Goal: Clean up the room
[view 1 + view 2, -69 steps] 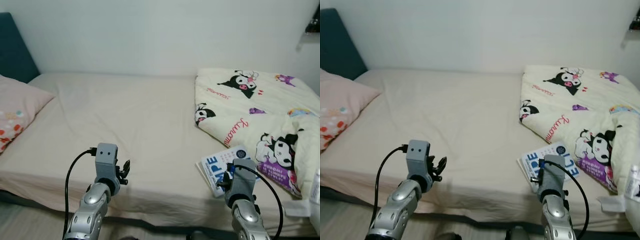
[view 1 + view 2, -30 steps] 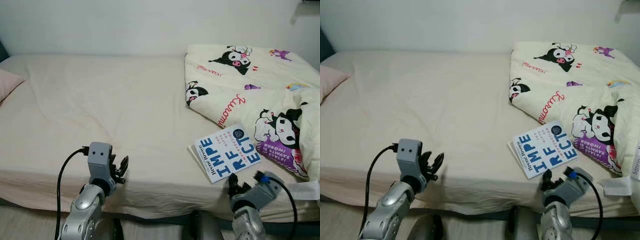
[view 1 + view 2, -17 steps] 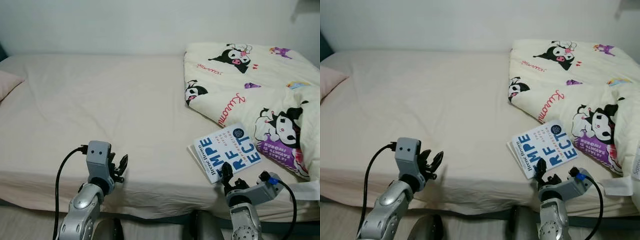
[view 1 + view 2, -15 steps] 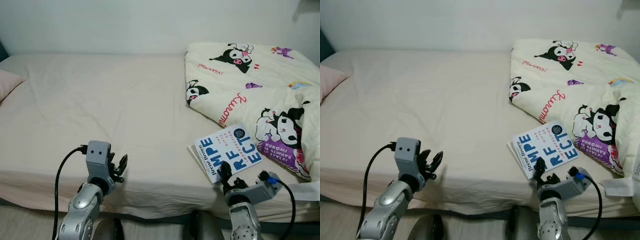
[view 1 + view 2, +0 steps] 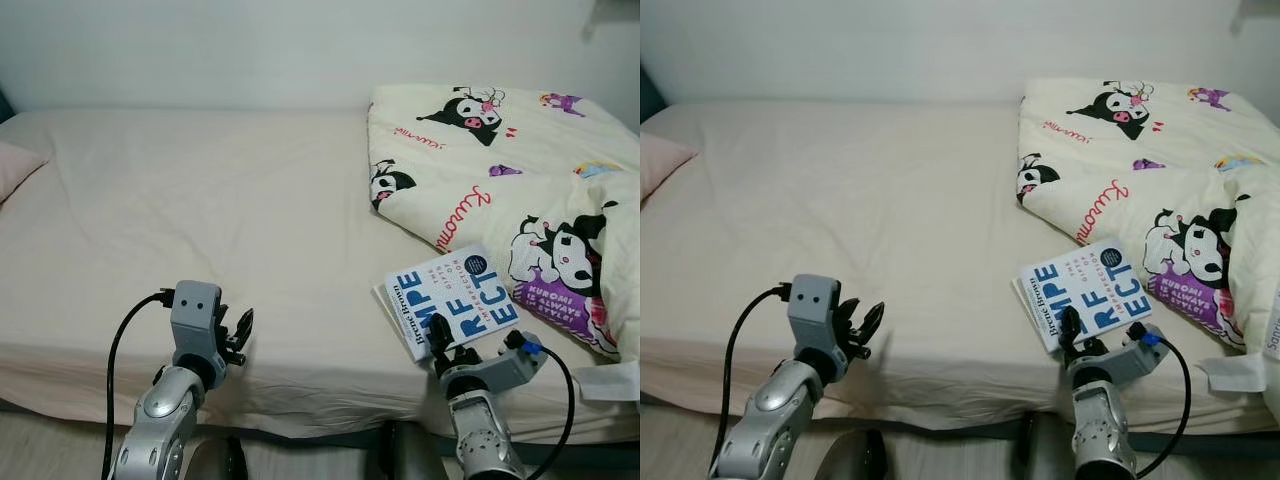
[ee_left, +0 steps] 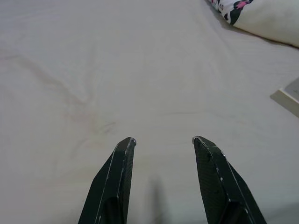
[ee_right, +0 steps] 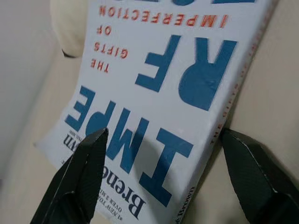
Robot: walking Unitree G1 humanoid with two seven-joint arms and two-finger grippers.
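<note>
Cream sheets cover the bed (image 5: 200, 220), with a cartoon-print quilt (image 5: 520, 180) bunched on its right side and a pink pillow (image 5: 15, 168) at the far left edge. By the quilt's near edge lies a white book (image 5: 455, 308) with big blue letters. At the book's near corner sits the right tool (image 7: 163, 182), its fingers spread wide across the cover. Off to the left, the left tool (image 6: 163, 142) hovers open above bare sheet.
</note>
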